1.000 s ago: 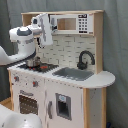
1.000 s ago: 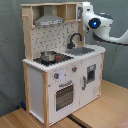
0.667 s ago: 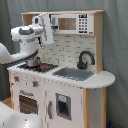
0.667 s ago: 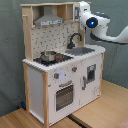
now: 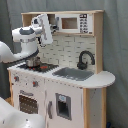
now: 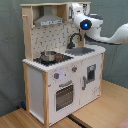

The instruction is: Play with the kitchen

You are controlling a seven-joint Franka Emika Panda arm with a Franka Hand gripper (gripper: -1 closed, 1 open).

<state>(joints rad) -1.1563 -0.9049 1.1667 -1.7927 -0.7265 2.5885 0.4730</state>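
Observation:
The kitchen (image 5: 70,95) is a toy one of white panels and light wood, seen in both exterior views. It has a black faucet (image 5: 85,60), a grey sink (image 5: 74,74), a microwave panel (image 5: 75,23) and a tiled back wall. The second exterior view shows the kitchen (image 6: 50,85) with its grey hood (image 6: 47,20), oven window (image 6: 62,95) and knobs (image 6: 57,76). A metal pot (image 5: 33,62) sits on the stove. My gripper (image 5: 46,29) hangs high in front of the upper shelf, above the counter, pushing against the microwave door. It also shows at top, gripper (image 6: 76,10), over the faucet (image 6: 75,39).
The white arm (image 5: 22,42) reaches in from the first exterior view's left, above the stove. In the second exterior view the arm (image 6: 107,34) comes from the right with a blue light on it. A grey curtain (image 6: 10,50) hangs behind. Wooden floor (image 6: 105,110) lies in front.
The gripper has drifted a little toward the kitchen's upper shelf, leftward in the second exterior view. The microwave door has swung toward closed.

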